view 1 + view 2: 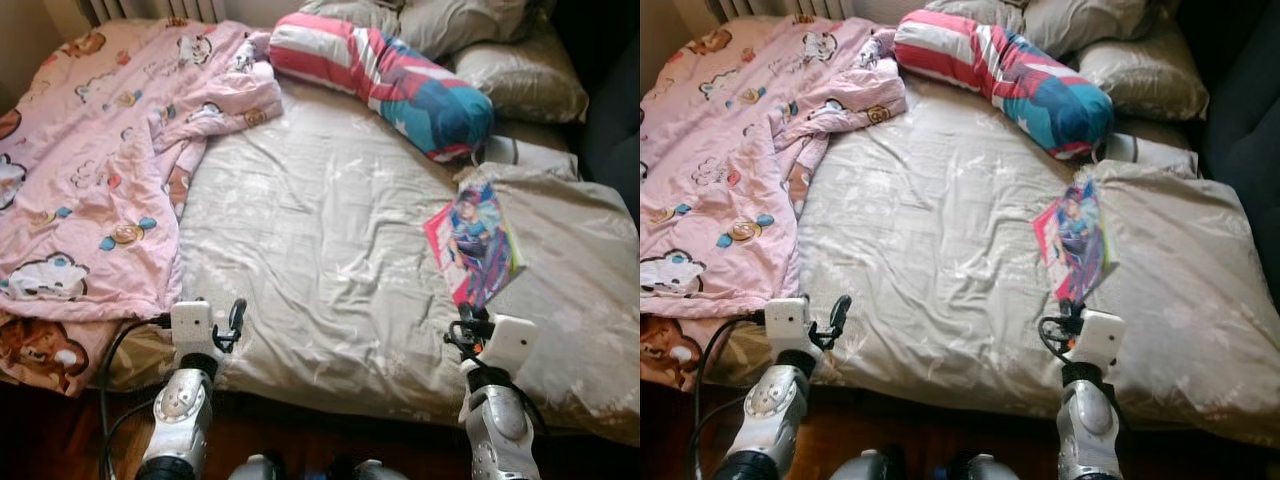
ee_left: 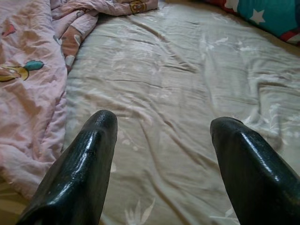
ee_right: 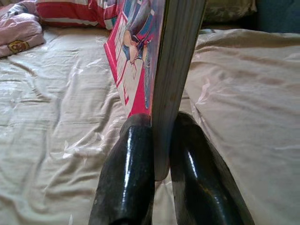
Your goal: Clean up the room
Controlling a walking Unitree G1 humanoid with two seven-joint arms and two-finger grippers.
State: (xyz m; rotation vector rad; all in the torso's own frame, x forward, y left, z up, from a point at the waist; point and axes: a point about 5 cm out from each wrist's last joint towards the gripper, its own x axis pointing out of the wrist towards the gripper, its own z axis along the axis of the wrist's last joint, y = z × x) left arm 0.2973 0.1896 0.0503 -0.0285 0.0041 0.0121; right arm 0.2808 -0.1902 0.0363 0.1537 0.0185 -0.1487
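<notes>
A thin book [image 1: 475, 245] with a pink and blue illustrated cover is held up above the right side of the beige bed sheet [image 1: 310, 230]. My right gripper [image 1: 468, 322] is shut on its near edge. In the right wrist view the book [image 3: 159, 70] stands edge-on between the two black fingers [image 3: 129, 159], tilted up above the sheet. My left gripper [image 1: 232, 320] hovers open over the bed's near edge, left of centre. Its fingers [image 2: 89, 159] are wide apart above bare sheet, close to the pink blanket [image 2: 28, 93].
A crumpled pink cartoon-print blanket [image 1: 90, 170] covers the bed's left side and hangs over the near edge. A striped red, white and teal pillow [image 1: 390, 80] and beige pillows [image 1: 520, 80] lie at the head. Dark wooden floor [image 1: 60, 440] runs along the bed's front.
</notes>
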